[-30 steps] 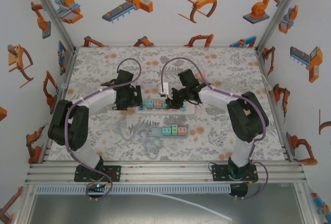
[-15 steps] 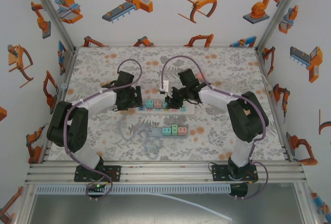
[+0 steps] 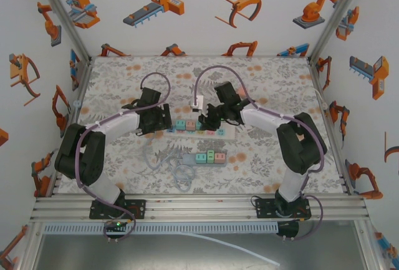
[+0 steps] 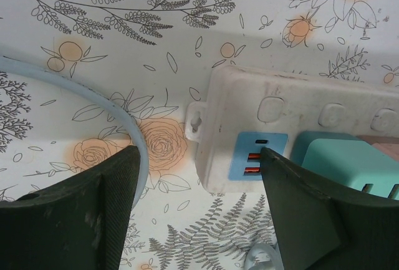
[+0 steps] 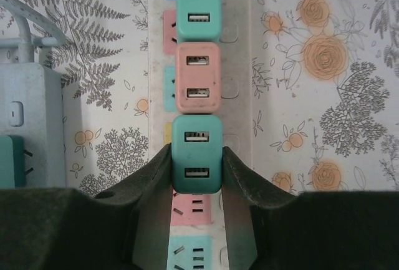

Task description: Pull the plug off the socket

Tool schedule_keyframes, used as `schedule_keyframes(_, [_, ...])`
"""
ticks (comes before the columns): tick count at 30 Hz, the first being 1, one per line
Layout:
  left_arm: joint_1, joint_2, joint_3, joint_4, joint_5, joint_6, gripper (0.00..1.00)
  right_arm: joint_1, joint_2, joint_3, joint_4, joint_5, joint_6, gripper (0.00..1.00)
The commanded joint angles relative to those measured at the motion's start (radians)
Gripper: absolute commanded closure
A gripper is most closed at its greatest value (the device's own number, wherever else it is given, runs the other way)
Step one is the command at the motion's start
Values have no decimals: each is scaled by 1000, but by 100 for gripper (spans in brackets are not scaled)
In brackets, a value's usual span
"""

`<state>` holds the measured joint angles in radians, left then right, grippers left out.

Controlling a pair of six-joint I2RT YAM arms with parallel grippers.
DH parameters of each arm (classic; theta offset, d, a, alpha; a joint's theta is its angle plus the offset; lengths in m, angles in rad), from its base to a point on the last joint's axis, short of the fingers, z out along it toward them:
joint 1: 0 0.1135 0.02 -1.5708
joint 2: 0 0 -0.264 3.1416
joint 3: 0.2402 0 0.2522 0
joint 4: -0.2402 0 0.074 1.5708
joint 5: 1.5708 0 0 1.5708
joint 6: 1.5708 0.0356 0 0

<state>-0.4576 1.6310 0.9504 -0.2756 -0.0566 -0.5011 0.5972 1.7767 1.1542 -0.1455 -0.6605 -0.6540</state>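
A white power strip (image 5: 240, 95) with coloured sockets runs up the right wrist view, carrying a row of three plugs. My right gripper (image 5: 197, 164) is shut on the nearest one, a teal plug (image 5: 196, 148), one finger on each side. A pink plug (image 5: 197, 77) and another teal plug (image 5: 198, 5) sit beyond it. In the top view my right gripper (image 3: 209, 120) is over the strip (image 3: 225, 132). My left gripper (image 4: 199, 214) is open at the strip's end (image 4: 249, 108): one finger above the table, the other finger (image 4: 312, 220) over the blue USB panel (image 4: 257, 154).
A second power strip (image 3: 209, 158) with teal and pink plugs lies nearer the bases, with a coiled pale cable (image 3: 182, 175) beside it. A pale blue cable (image 4: 121, 114) curves past my left finger. A white camera (image 3: 196, 103) on a cable sits on my right wrist.
My left gripper has narrowed a little at the strip's left end. My right gripper stays shut on the teal plug, hardly moved.
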Motion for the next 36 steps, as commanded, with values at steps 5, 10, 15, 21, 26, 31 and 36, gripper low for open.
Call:
schedule_keyframes(5, [-16, 63, -70, -59, -65, -1, 26, 17, -77, 12, 122, -57, 31, 98])
schedule_keyframes(10, [-16, 23, -55, -80, -56, -1, 23, 16, -113, 8, 147, -64, 54, 98])
schedule_keyframes(15, [-17, -44, -18, -113, -45, 2, 20, 15, -168, -11, 229, -47, 131, 99])
schedule_keyframes(21, [-16, -148, 21, -146, -24, 5, 18, 12, -239, -47, 339, 24, 254, 99])
schedule_keyframes(26, [-16, -279, 19, -146, 12, 8, 13, -2, -285, -90, 482, 104, 434, 100])
schedule_keyframes(31, [-16, -431, -9, -60, 169, 57, 9, -55, -281, -82, 571, 233, 751, 100])
schedule_keyframes(36, [-16, -559, -50, 75, 403, 110, 2, -159, -230, -90, 637, 331, 1098, 100])
